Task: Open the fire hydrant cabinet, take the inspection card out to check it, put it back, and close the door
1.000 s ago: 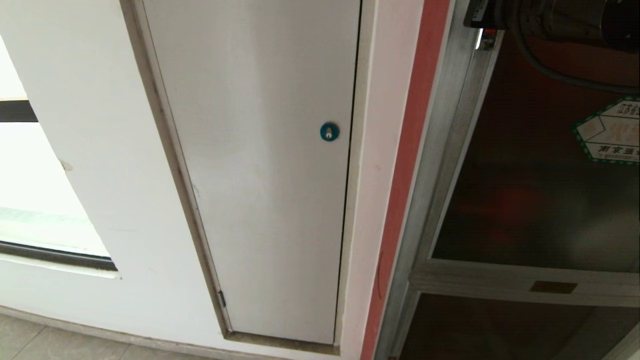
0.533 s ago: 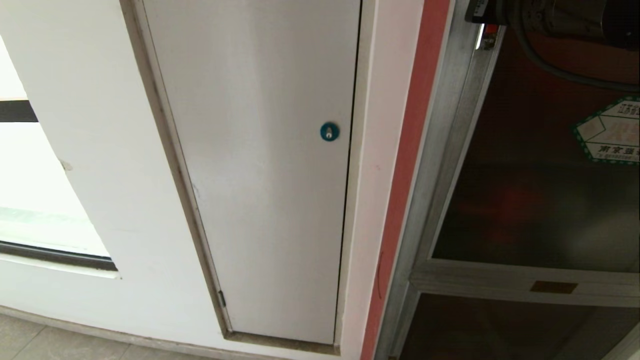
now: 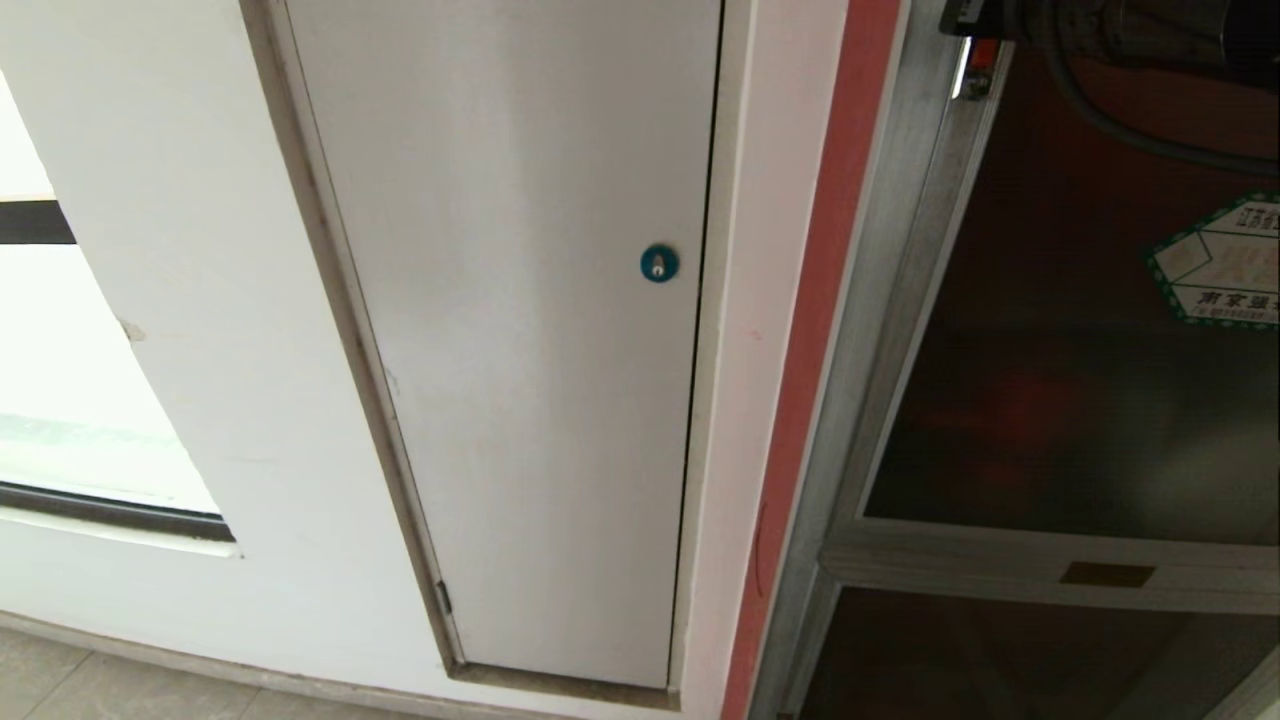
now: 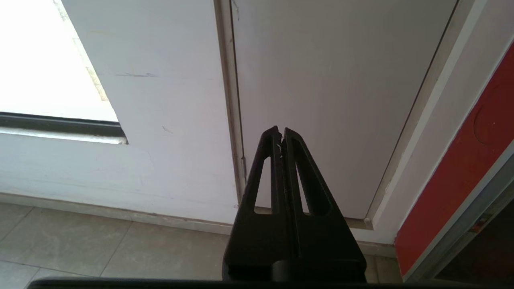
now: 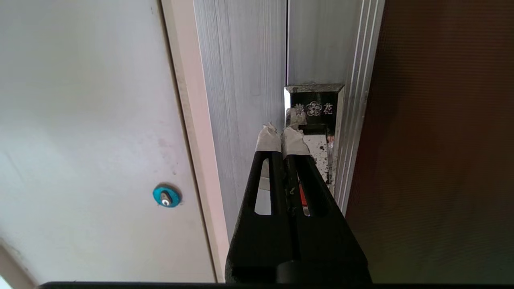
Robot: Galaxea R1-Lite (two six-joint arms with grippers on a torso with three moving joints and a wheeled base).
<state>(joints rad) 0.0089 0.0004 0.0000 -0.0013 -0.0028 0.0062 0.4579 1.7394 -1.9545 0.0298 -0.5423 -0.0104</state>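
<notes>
The fire hydrant cabinet (image 3: 890, 300) stands at the right, in a brushed-silver frame. Its door (image 3: 1080, 400) is dark tinted glass with a green-bordered sticker (image 3: 1220, 265) and lies flush in the frame. My right arm (image 3: 1130, 25) shows at the top right edge. In the right wrist view my right gripper (image 5: 281, 134) is shut with nothing in it. Its taped tips rest right at the chrome latch (image 5: 315, 116) on the door's edge. My left gripper (image 4: 280, 131) is shut, empty and parked low, facing the white door. The inspection card is hidden.
A plain white door (image 3: 520, 350) with a small blue round lock (image 3: 659, 263) fills the middle. A red strip (image 3: 820, 300) runs between it and the cabinet. Below the glass is a lower dark panel with a brass plate (image 3: 1107, 574). A window (image 3: 60, 400) lies at the left, above the tiled floor (image 4: 100, 249).
My right arm has crept slightly toward the top edge of the head view, so a little more of the latch shows. Nothing else has changed.
</notes>
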